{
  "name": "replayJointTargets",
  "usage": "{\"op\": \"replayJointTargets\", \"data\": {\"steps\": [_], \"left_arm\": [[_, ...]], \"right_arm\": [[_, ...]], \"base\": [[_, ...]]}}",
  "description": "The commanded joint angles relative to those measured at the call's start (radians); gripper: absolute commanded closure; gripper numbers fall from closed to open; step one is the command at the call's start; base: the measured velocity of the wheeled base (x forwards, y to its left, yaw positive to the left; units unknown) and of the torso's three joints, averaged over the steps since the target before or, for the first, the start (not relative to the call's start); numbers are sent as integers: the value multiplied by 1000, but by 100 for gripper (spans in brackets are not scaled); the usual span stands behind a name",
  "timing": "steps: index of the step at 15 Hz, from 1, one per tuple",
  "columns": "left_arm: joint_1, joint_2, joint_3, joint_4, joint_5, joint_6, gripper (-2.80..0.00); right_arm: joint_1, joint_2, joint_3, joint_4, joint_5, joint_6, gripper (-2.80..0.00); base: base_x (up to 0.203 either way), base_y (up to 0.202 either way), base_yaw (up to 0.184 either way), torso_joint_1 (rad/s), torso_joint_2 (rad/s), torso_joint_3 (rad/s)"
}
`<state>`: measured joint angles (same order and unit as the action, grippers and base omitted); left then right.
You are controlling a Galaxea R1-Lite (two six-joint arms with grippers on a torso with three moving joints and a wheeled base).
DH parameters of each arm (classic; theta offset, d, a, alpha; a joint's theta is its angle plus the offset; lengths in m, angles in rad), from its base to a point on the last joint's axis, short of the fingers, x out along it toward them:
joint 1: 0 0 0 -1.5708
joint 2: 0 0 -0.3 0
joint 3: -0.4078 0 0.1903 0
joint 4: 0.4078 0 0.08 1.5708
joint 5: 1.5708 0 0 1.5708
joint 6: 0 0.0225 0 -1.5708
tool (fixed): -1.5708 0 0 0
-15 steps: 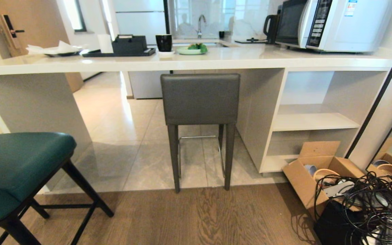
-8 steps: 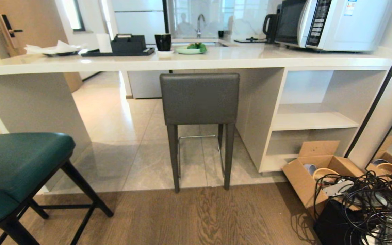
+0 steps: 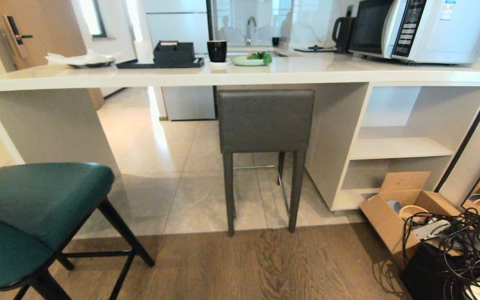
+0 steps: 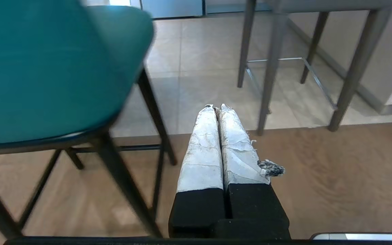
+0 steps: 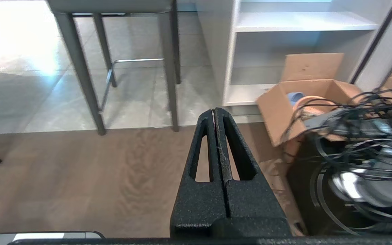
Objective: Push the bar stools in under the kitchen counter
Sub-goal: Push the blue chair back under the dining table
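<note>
The dark grey bar stool (image 3: 265, 121) stands tucked under the white kitchen counter (image 3: 240, 75), its back just below the slab edge and its rear legs at the line where tile meets wood. The teal bar stool (image 3: 31, 208) stands out on the wooden floor at the near left, in front of the counter's side panel (image 3: 52, 125). Neither arm shows in the head view. My left gripper (image 4: 216, 107) is shut and empty, low over the floor beside the teal stool (image 4: 46, 68). My right gripper (image 5: 215, 110) is shut and empty, facing the grey stool's legs (image 5: 77, 68).
Open white shelves (image 3: 394, 146) fill the counter's right end. An open cardboard box (image 3: 406, 208) and a tangle of black cables (image 3: 465, 246) lie on the floor at the right. A microwave (image 3: 423, 29), tray, cup and plate sit on the counter.
The whole head view has shifted to the right, so the camera has moved leftward; both stools stand where they were relative to the counter.
</note>
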<state>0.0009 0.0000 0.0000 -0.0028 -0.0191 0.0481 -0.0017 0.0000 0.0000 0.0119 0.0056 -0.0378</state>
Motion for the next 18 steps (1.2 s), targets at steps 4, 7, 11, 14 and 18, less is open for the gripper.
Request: {"op": "replayJointTargets", "data": {"steps": [4,7,11,14,18], "left_arm": [[1,2,0,0,0,1,0],[1,2,0,0,-1,1,0],[1,2,0,0,-1,1,0],[1,2,0,0,-1,1,0],[1,2,0,0,1,-1,0]], "right_arm": [[0,0,2,0,0,-1,0],[0,0,2,0,0,-1,0],[0,0,2,0,0,-1,0],[0,0,2,0,0,-1,0],[0,0,2,0,0,-2,0]], "base": [[0,201,-2,4,2,2],[0,198,-2,4,3,1],[0,198,-1,0,1,1],[0,198,0,2,3,2],[0,177,-3,1,3,3]]}}
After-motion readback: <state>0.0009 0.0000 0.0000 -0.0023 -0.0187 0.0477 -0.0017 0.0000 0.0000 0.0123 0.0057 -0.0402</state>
